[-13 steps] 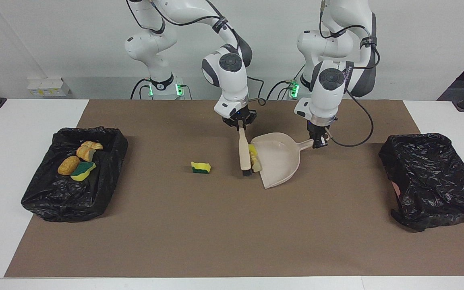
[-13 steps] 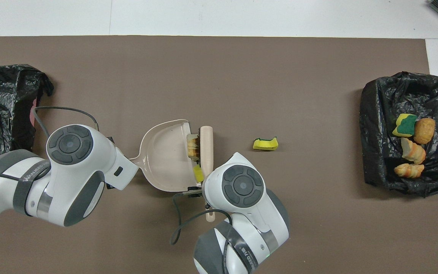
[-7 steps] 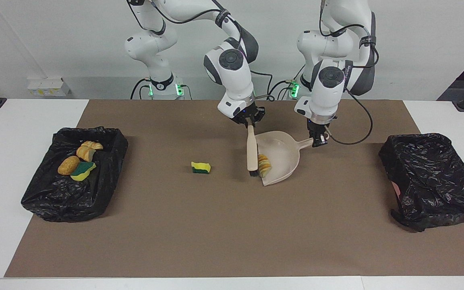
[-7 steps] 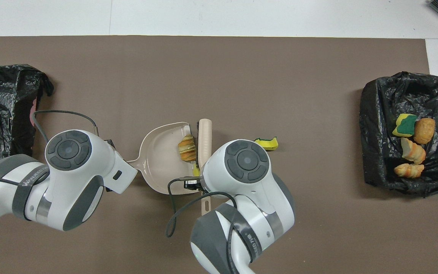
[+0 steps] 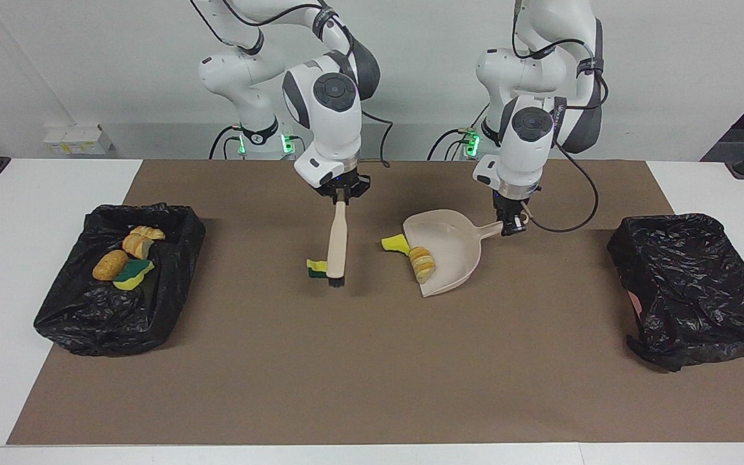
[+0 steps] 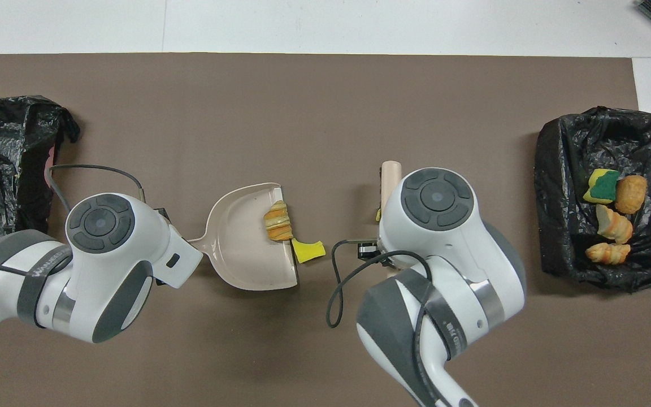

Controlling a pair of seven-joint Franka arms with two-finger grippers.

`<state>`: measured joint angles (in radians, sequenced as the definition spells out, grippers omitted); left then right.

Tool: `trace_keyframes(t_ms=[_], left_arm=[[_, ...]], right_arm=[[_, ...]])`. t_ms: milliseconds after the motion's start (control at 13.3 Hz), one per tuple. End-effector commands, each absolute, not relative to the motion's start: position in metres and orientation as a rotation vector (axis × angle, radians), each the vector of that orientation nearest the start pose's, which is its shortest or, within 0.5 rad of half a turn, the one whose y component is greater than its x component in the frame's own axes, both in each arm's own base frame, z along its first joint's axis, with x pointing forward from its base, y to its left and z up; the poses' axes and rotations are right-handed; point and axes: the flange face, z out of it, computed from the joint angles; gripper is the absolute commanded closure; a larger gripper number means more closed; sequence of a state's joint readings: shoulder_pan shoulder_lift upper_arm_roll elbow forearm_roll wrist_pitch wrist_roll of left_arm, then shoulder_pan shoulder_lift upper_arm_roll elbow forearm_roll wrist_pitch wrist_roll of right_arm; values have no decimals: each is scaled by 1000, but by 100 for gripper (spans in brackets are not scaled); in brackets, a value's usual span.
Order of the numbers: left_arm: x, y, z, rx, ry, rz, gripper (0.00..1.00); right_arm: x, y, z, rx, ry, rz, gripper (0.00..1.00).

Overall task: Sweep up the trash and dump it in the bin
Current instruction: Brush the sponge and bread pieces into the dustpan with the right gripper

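My right gripper [image 5: 341, 196] is shut on the handle of the beige brush [image 5: 336, 242], whose bristles are held in the air above a yellow-green sponge scrap [image 5: 314, 267]. My left gripper [image 5: 513, 225] is shut on the handle of the beige dustpan [image 5: 453, 242], which rests on the mat. A bread chunk [image 5: 422, 263] sits at the pan's lip [image 6: 278, 222]. A yellow sponge piece [image 5: 396, 244] lies just outside the pan's mouth [image 6: 308, 250]. In the overhead view my arms hide both grippers, and only the brush's end [image 6: 389, 174] shows.
The black-lined bin [image 5: 88, 336] at the right arm's end of the brown mat holds several scraps [image 6: 613, 217]. A second black-bagged bin [image 5: 688, 284] stands at the left arm's end. Bare mat lies between the tools and the table's edge farthest from the robots.
My right gripper carried the brush from the pan's mouth toward the right arm's end, up to the loose sponge scrap. The yellow sponge piece now lies outside the pan. The pan barely moved.
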<state>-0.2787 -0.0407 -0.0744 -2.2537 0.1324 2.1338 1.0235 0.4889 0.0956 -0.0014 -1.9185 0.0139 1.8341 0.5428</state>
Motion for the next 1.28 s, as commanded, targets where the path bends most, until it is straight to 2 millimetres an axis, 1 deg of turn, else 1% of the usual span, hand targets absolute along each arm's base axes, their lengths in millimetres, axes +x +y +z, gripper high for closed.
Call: trace_keyframes(t_ms=[0,75,151,226,376,527,602,678,828,979,1129,1205], left_arm=[[469,-158,377,-2209,2090,183,100],[470,-155,377,-2153,2138,183,100],[470,-154,376,-2133,2158,185,100],[466,-154,372,-2133,2162,198,100],[451,-149,367,-2137,2157,193,100],[451,-151,367,-2143,2148,183,100],[450,-152,367,-2140,2151,185,100],[450,-151,367,-2143,2148,183,100],[451,-151,368,-2155,2134,180,100],[451,-151,367,-2156,2132,175,100],[451,-150,367,-2163,2126,175,100],[451,-150,367,-2165,2122,173,100]], right_arm=[[491,201,409,-3274,36,272,100],[489,185,400,-3269,21,258,100],[487,169,391,-3257,12,229,100],[486,164,387,-3246,-7,185,100],[487,174,377,-3239,-22,177,100],[486,198,367,-3220,-56,141,100],[487,202,362,-3213,-66,135,100],[488,210,357,-3195,-90,129,100],[486,239,347,-3172,-189,138,100],[482,273,344,-3110,-213,161,100],[474,303,345,-3065,-287,139,100],[469,314,346,-3047,-302,129,100]])
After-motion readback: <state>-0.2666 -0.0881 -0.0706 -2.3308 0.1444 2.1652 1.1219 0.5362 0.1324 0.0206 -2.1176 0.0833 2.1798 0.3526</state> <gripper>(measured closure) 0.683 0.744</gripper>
